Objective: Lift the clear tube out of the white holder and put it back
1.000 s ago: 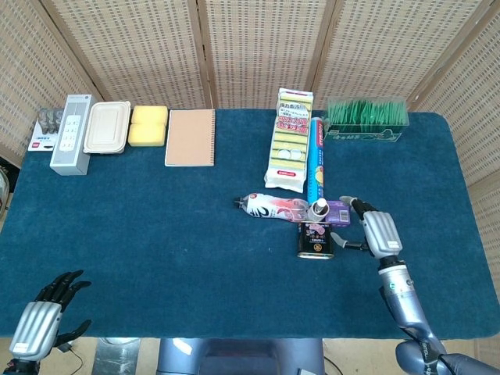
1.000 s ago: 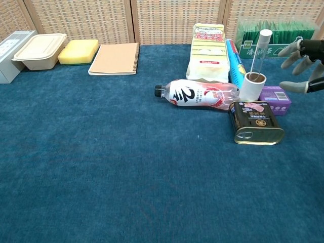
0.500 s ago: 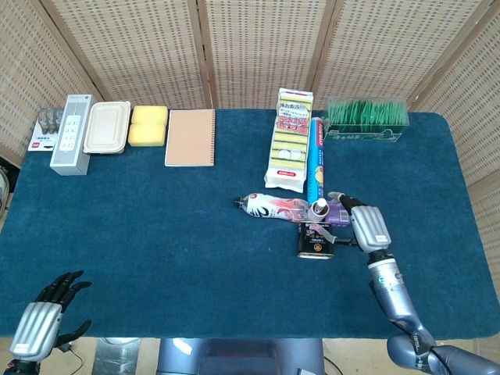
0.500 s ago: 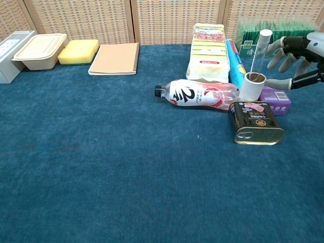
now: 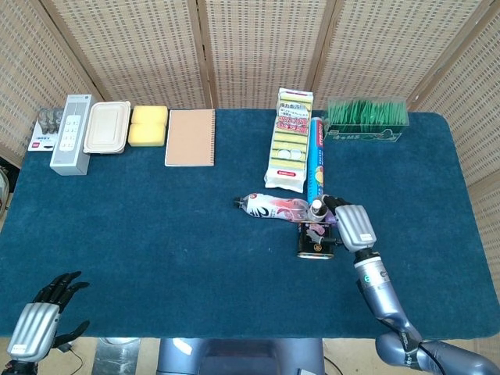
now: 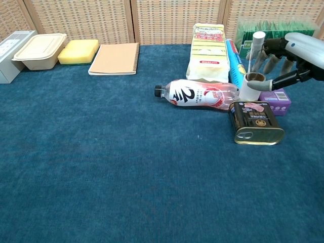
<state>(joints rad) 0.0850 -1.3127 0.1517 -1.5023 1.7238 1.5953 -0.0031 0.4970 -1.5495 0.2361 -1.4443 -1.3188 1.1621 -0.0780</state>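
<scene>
The clear tube (image 6: 254, 58) with a white cap stands leaning in the white holder (image 6: 250, 87) at the right of the table. From above, in the head view, the tube (image 5: 318, 207) shows mostly as its cap. My right hand (image 6: 291, 53) (image 5: 353, 225) is right beside it, fingers spread and reaching the upper tube just below the cap. The thumb stretches toward the holder's rim. I see no closed grip on the tube. My left hand (image 5: 37, 322) hangs off the table's front left corner, fingers apart, holding nothing.
A tin can (image 6: 255, 122) lies just in front of the holder, a plastic bottle (image 6: 197, 94) on its side to the left, a purple box (image 6: 277, 96) under my right hand. Behind stand a blue roll (image 6: 234, 61), a sponge pack (image 6: 209, 50) and a green box (image 6: 253, 30).
My right hand has moved left from beside the purple box up to the tube. The tube's cap has shifted slightly left. The left hand has not moved.
</scene>
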